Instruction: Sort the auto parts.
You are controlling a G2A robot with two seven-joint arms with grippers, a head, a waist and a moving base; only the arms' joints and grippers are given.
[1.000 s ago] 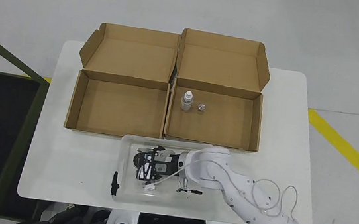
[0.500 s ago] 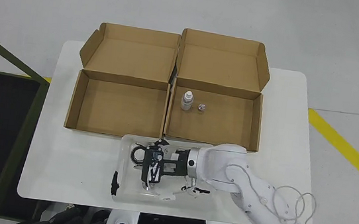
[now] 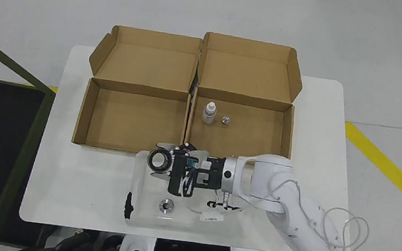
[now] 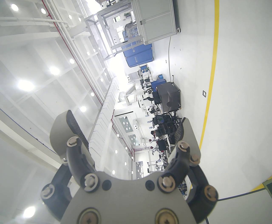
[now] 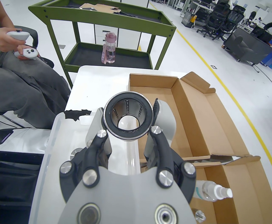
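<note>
- Sorting seems at an early stage: a white spray bottle [image 3: 209, 112] and a small silver metal fitting [image 3: 225, 119] lie in the right brown cardboard box [image 3: 286, 139].
- The left brown cardboard box [image 3: 82, 116] shows a bare floor.
- The right gripper [image 5: 129, 114] has its fingers clamped around a black-rimmed hollow metal sleeve [image 5: 129, 134], held over the far edge of the clear plastic bin [image 3: 133, 192], near the left box.
- A round silver part [image 3: 167, 206] lies in the bin, so more is likely left to sort.
- The left gripper [image 4: 127, 118] points away from the table, fingers wide apart, holding nothing.
</note>
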